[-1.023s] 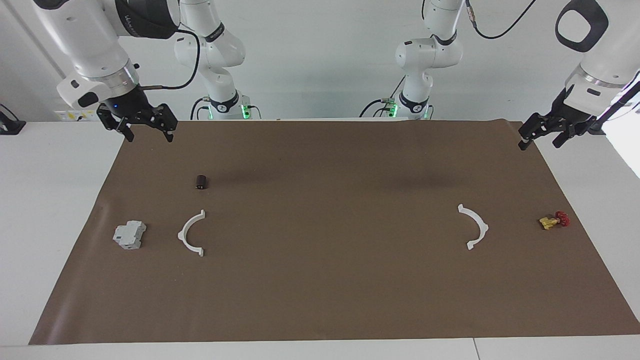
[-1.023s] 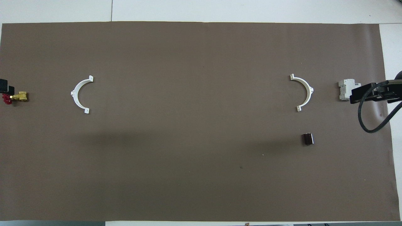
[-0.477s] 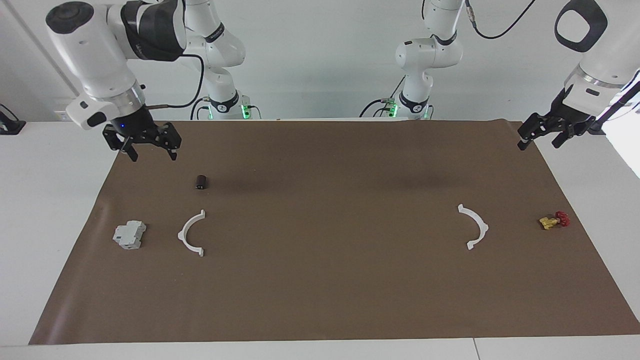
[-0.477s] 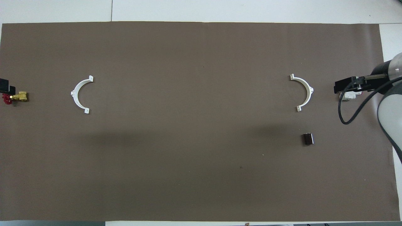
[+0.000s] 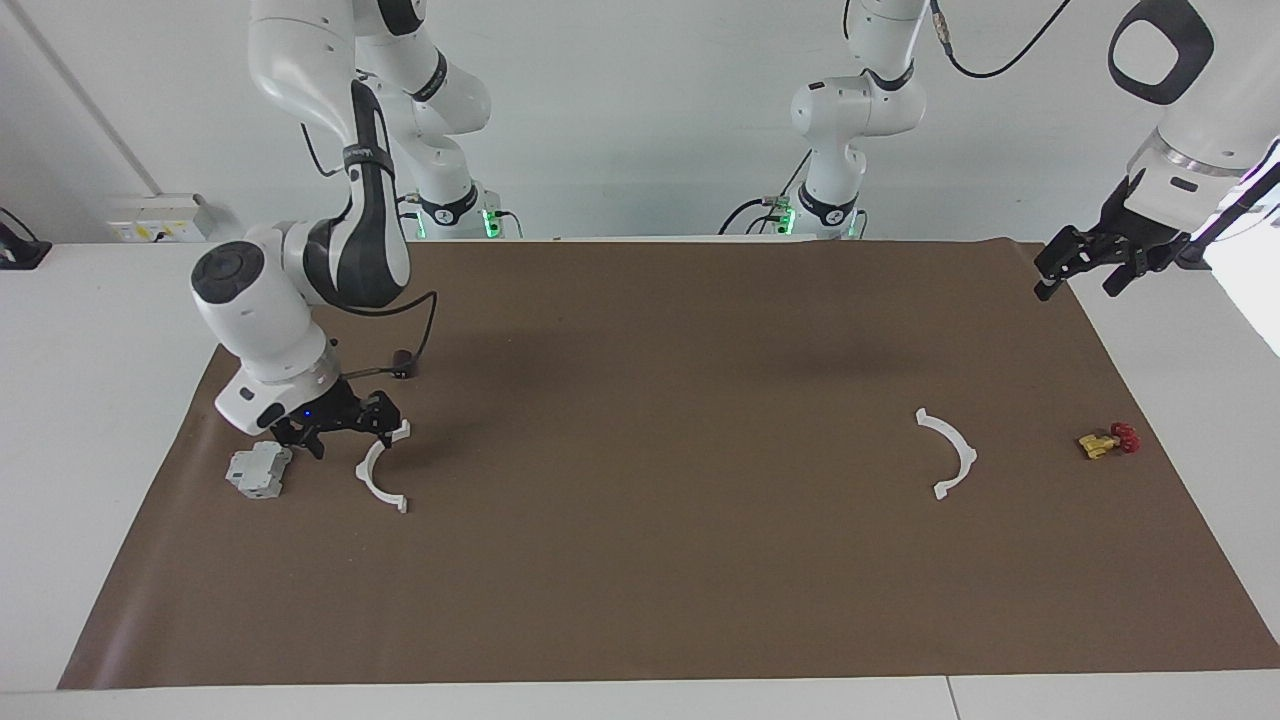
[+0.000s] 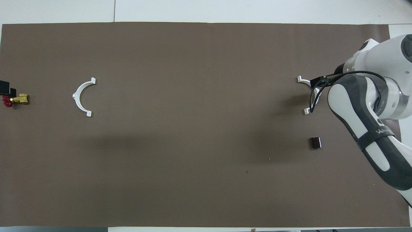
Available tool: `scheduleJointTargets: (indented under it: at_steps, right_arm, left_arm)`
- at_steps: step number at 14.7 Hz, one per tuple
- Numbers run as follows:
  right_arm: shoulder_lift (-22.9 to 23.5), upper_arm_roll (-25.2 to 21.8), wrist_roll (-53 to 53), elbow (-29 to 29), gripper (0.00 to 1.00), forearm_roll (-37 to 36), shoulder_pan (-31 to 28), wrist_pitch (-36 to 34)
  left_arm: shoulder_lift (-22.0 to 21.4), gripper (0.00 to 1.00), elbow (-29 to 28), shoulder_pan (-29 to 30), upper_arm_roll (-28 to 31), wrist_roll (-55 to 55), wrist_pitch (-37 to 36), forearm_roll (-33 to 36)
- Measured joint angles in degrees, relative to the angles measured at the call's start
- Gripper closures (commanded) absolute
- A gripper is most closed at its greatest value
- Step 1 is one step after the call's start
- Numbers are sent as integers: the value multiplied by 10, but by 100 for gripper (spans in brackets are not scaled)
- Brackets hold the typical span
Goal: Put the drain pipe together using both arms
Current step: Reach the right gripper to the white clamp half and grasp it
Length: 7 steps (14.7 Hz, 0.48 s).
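Facing view. The right gripper (image 5: pixel 345 437) is low over the brown mat (image 5: pixel 650 600), between the grey block (image 5: pixel 259 470) and one white half-ring (image 5: pixel 381 472). Its fingers (image 5: pixel 388 431) are spread apart and hold nothing; one fingertip is at the half-ring's nearer tab, though contact cannot be told. This half-ring lies flat toward the right arm's end of the table, just beside the block. A small dark cylinder (image 5: pixel 403 360) lies nearer to the robots, partly hidden by the arm's cable. The second half-ring (image 5: pixel 949 452) lies flat toward the left arm's end, well apart from the first, with the yellow-and-red valve (image 5: pixel 1108 440) near it. The left gripper (image 5: pixel 1078 270) waits in the air over the mat's corner at its own end, fingers apart and empty.

Overhead view. The right arm (image 6: pixel 370 112) covers the block and part of the first half-ring (image 6: pixel 305 96); the tabs at both its ends show. The cylinder (image 6: pixel 315 142) lies nearer to the robots than this half-ring. The second half-ring (image 6: pixel 81 95) and the valve (image 6: pixel 16 100) lie at the other end of the mat (image 6: pixel 193 177). Only a black tip of the left gripper (image 6: pixel 5 87) shows at the edge, over the valve.
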Motion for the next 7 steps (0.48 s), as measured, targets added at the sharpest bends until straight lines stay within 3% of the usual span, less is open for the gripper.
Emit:
scheduleJointTargets:
  at_steps: [5,7]
  right_arm:
    - [32,0,-73,-25,22,0,-13,62]
    - [32,0,-86,-43,35,0,-17,78]
  left_arm:
    - [0,0,0,0,-1,0,-1,0]
    - [0,0,0,0,-1,0,0,0]
